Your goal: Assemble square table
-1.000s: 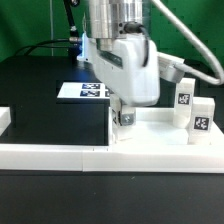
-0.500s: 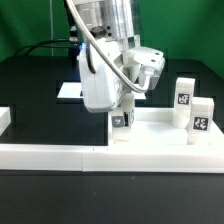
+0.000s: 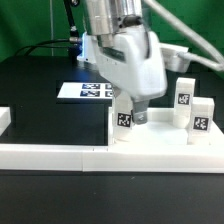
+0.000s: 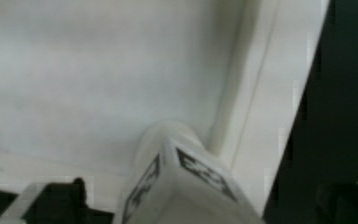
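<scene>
White plastic fills the near edge of the black table (image 3: 40,90), where the arm's gripper (image 3: 127,108) stands a tagged leg (image 3: 125,124) upright at a corner of the tabletop (image 3: 160,132), jaws now open. Two more legs (image 3: 185,95) (image 3: 203,115) stand by the tray's far corner, apart from the gripper, the tray floor between them open. The border rail (image 3: 60,152) runs along the front.

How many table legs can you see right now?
3. One leg under the hand at the tabletop's corner; two legs stand on the exterior view's right. A fourth may be hidden.
</scene>
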Controlling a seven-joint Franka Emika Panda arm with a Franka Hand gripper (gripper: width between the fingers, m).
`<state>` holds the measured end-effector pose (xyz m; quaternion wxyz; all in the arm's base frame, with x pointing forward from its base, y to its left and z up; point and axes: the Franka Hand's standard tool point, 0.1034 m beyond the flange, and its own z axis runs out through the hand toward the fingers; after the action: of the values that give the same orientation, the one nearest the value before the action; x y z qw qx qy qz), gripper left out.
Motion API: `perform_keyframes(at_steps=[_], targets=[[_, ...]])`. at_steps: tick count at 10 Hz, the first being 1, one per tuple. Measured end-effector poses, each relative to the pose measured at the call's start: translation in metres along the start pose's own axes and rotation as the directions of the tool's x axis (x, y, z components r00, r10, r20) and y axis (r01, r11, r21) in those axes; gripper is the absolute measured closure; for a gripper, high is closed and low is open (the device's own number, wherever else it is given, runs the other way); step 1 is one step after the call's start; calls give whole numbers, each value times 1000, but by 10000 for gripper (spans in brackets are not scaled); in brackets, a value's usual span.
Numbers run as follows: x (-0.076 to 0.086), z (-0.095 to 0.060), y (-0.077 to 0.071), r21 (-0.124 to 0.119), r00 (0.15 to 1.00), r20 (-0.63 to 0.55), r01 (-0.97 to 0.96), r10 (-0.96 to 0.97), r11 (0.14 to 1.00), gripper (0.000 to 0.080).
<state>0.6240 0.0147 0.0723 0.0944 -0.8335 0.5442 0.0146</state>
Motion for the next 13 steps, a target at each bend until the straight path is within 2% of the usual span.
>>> perform_keyframes(at_steps=[4,5,7,8,9,11,13], targets=[[5,1,3,-13,977,-9,213,-213,977,151],[6,0,4,-23,944,-10,329,-329,944,151],[13,-1,8,-59,782,-3,622,-623,781,151],[16,2,12,-64,708,14,705,-706,706,151],[17,4,14,-69,696,28,718,-718,693,151],[17,4,14,-71,726,23,687,-688,723,151],[18,4,14,-72,759,20,650,-650,757,423]])
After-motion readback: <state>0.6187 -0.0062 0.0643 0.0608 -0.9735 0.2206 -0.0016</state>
